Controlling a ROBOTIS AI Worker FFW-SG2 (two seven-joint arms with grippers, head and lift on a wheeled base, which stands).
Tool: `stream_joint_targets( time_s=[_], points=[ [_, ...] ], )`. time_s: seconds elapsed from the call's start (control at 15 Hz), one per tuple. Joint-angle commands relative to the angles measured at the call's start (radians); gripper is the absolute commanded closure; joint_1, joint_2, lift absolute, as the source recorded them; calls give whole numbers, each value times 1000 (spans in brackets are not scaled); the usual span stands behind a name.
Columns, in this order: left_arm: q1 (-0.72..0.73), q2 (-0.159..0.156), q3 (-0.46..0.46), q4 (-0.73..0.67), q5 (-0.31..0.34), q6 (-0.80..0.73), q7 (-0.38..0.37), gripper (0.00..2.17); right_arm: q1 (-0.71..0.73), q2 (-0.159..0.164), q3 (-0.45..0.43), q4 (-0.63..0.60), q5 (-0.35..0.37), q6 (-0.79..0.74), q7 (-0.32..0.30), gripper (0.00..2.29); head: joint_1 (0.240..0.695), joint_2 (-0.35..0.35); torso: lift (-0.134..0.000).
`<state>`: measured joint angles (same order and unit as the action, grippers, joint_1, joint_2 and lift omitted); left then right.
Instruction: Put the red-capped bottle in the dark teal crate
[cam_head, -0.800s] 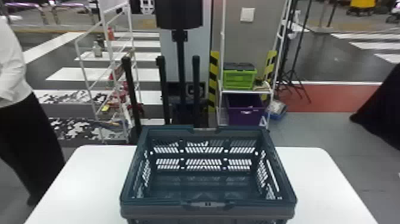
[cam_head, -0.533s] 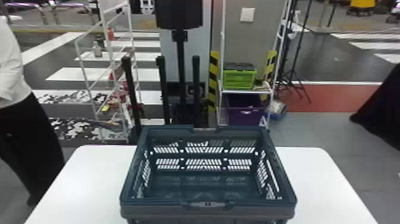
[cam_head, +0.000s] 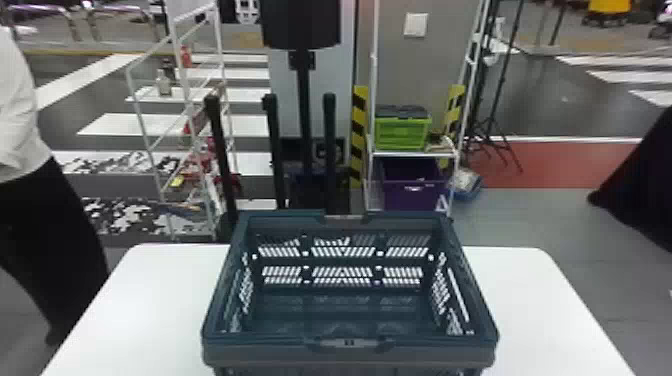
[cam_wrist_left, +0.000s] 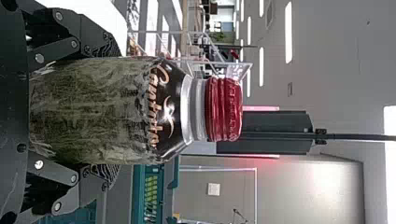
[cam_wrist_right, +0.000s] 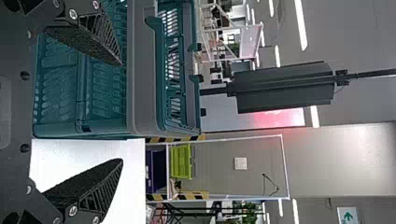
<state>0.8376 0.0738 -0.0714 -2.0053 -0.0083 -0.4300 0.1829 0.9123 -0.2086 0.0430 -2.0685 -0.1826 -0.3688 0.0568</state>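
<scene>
Well, picture the white table (cam_head: 540, 295) as a clock face, with twelve on its far side from the robot. Beyond it, the white wire rack (cam_head: 187, 95) stands between ten and eleven o'clock, a white-framed shelf unit (cam_head: 415, 154) between twelve and one, and a black stand (cam_head: 300, 27) just short of twelve. The dark teal crate (cam_head: 435, 345) sits upright on the table, open side up, about the middle of the dial, with bare tabletop at nine and three. On the shelf unit, a purple crate (cam_head: 412, 192) rests low down toward one o'clock, and a lime-green crate (cam_head: 402, 134) sits above it at half past twelve.

The right gripper (cam_wrist_right: 122, 112) is spread wide and empty; in its wrist view the teal crate lies beyond one finger and the white tabletop beyond the other. The left gripper (cam_wrist_left: 109, 111) is closed around the bottle (cam_wrist_left: 112, 116), its fingers pressing the body from opposite sides, only as far apart as the bottle is thick. The bottle is upright and outside the crate, part of which shows behind it in the left wrist view; its clock position I can't tell. Its ridged red cap (cam_wrist_left: 224, 109) points up, clear of the fingers.
</scene>
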Motion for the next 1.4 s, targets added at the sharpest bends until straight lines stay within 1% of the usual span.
stream_joint_targets(
  time_s=[0.0, 0.2, 0.33, 0.4, 0.53, 0.6, 0.67, 0.73, 0.8, 0.87, 0.93, 1.0, 1.07, 1.13, 1.2, 1.33],
  points=[
    [-6, 3, 41, -69, 1, 95, -17, 1885, 0, 0, 0, -1, -2, 0, 0, 151, 499, 0, 0],
    [-57, 4, 127, -197, 7, 307, -74, 1882, 3, 3, -3, 2, -3, 0, 0, 151, 499, 0, 0],
    [-123, 4, 203, -300, 11, 521, -135, 1882, 5, 5, -6, 4, -3, 0, 0, 151, 499, 0, 0],
    [-175, 4, 242, -354, 13, 672, -192, 1882, 5, 6, -6, 4, -3, 0, 0, 151, 499, 0, 0],
    [-308, 6, 321, -424, 16, 942, -333, 1882, 7, 9, -9, 2, -3, 0, 0, 151, 499, 0, 0],
    [-382, 23, 338, -446, 5, 1077, -388, 1882, 10, 12, -11, 2, -3, 0, 0, 151, 499, 0, 0],
    [-446, 53, 338, -458, 4, 1181, -430, 1882, 11, 14, -14, 4, -3, 0, 0, 151, 499, 0, 0],
    [-517, 93, 331, -455, 5, 1291, -470, 1882, 13, 17, -17, 4, -3, 0, 0, 151, 499, 0, 0],
    [-591, 129, 315, -446, 2, 1408, -525, 1882, 14, 17, -18, 5, -3, 0, 0, 151, 499, 0, 0],
    [-647, 150, 295, -431, -7, 1475, -573, 1882, 14, 18, -21, 7, -3, 0, 0, 151, 499, 0, 0],
    [-712, 193, 248, -403, -15, 1525, -600, 1882, 16, 21, -23, 7, -3, 0, 0, 151, 499, 0, 0],
    [-788, 228, 186, -388, -38, 1617, -645, 1882, 17, 25, -25, 7, -3, 0, 0, 151, 499, 0, 0],
    [-833, 233, 144, -355, -76, 1638, -675, 1882, 17, 26, -26, 7, -3, 0, 0, 151, 499, 0, 0],
    [-891, 245, 81, -326, -104, 1653, -703, 1882, 20, 31, -31, 7, -2, 0, 0, 151, 499, 0, 0],
    [-956, 267, 18, -293, -114, 1687, -721, 1882, 22, 32, -34, 7, -2, 0, 0, 151, 499, 0, 0],
    [-1080, 273, -97, -188, -127, 1709, -777, 1882, 25, 34, -37, 7, -3, -3, 0, 151, 499, 0, 0]
  ],
)
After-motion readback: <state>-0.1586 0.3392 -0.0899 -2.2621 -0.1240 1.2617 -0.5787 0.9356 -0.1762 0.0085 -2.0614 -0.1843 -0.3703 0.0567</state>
